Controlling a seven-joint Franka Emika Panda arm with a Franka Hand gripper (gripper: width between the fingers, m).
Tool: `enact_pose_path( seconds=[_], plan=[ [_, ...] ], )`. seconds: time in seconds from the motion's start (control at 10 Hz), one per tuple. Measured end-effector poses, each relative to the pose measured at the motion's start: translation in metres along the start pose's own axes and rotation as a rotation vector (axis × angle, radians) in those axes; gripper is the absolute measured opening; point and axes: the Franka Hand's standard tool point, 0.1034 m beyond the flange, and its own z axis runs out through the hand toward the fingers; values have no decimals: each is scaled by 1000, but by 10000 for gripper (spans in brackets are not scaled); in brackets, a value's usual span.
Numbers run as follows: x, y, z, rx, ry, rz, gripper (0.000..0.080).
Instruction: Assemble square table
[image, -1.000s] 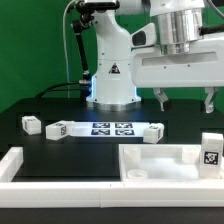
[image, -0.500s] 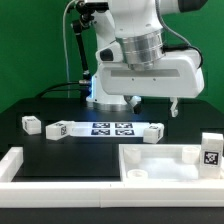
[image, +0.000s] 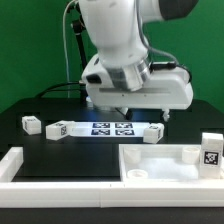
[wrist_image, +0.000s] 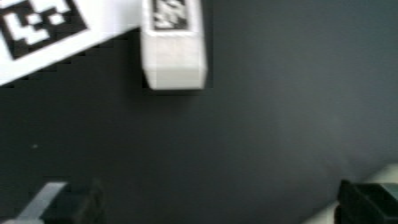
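The white square panel (image: 160, 160) with a raised rim lies at the front right of the exterior view. Short white tagged legs lie about: two at the left (image: 31, 124) (image: 55, 129), one just right of the marker board (image: 152, 133), one upright at the far right (image: 210, 150). My gripper (image: 146, 114) hangs open and empty above the table, just over the leg right of the marker board. In the wrist view a tagged leg (wrist_image: 175, 50) lies on the black table, well ahead of my open gripper (wrist_image: 214, 205).
The marker board (image: 112, 128) lies flat at the table's middle and shows in the wrist view (wrist_image: 45, 30). Long white border bars (image: 20, 165) run along the front and left. The robot's base (image: 112, 90) stands behind the marker board.
The arm has swung toward the exterior view's left and come lower, from the upper right to over the table's middle. The gripper stays open and empty. The parts have not moved.
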Motion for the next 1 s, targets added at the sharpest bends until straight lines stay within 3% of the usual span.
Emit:
enact_pose_path(
  seconds=[0.1,0.6,0.7,0.8,0.9,1.0],
  plan=[
    [-1,-1,3,-38,-6,-49,649],
    [-1,1,6,-35,-20,-42,649],
    [-2,4,18,9,-59,-4,649],
    [-3,4,28,10,-77,16,649],
    [-7,-2,38,29,-98,37,649],
    [-9,-5,45,73,-132,84,649]
  ],
)
